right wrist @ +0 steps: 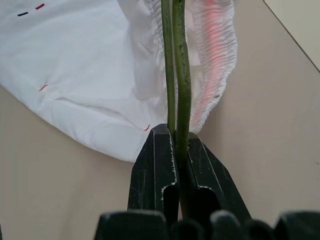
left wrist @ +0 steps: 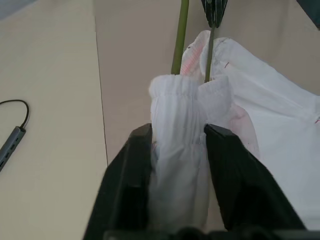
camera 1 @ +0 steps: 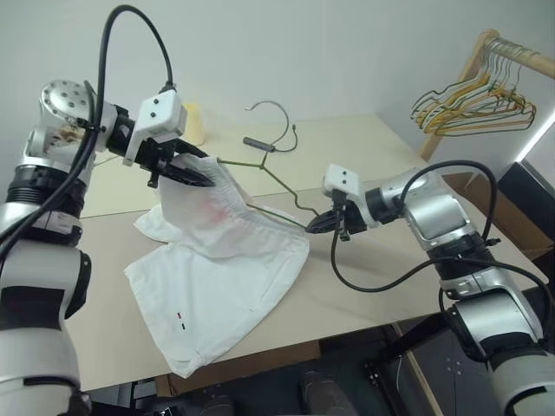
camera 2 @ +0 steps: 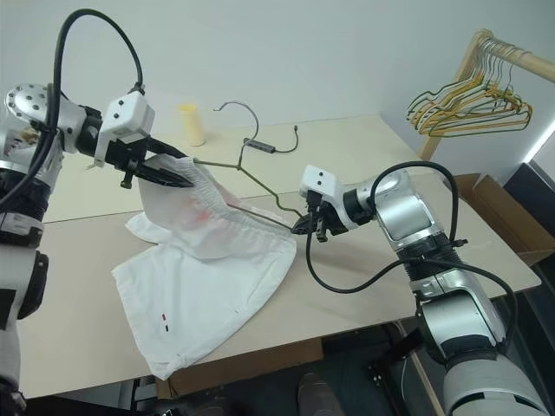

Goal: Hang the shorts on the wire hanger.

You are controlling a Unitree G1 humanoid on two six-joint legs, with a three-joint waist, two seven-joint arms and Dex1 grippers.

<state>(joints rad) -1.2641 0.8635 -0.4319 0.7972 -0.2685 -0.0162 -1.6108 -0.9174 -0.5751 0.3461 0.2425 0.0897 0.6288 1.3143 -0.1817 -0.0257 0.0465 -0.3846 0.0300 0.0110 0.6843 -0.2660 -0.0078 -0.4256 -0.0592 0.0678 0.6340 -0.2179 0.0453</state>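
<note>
Over the worktop's left half, left gripper [camera 1: 198, 176] is pinching the bunched elastic waistband of the shorts [camera 1: 217, 286], lifted off the surface; both fingers [left wrist: 125, 190] have fabric between them. Rest of the shorts drapes down, legs lying flat toward the near edge. Wire hanger [camera 1: 269, 178] runs through the waistband area, one end inside the fabric, hook up over the worktop's middle. Toward the right, right gripper [camera 1: 323, 225] is pressed tight on the hanger's corner, two wire strands clamped between its fingers [right wrist: 155, 165].

Risks, my read: waistband bite looks deep, but the elastic could still slip out under tension. Thin wire may twist in the right grip if the left pulls sideways. Fabric could snag on the hanger's end instead of sliding along.
</note>
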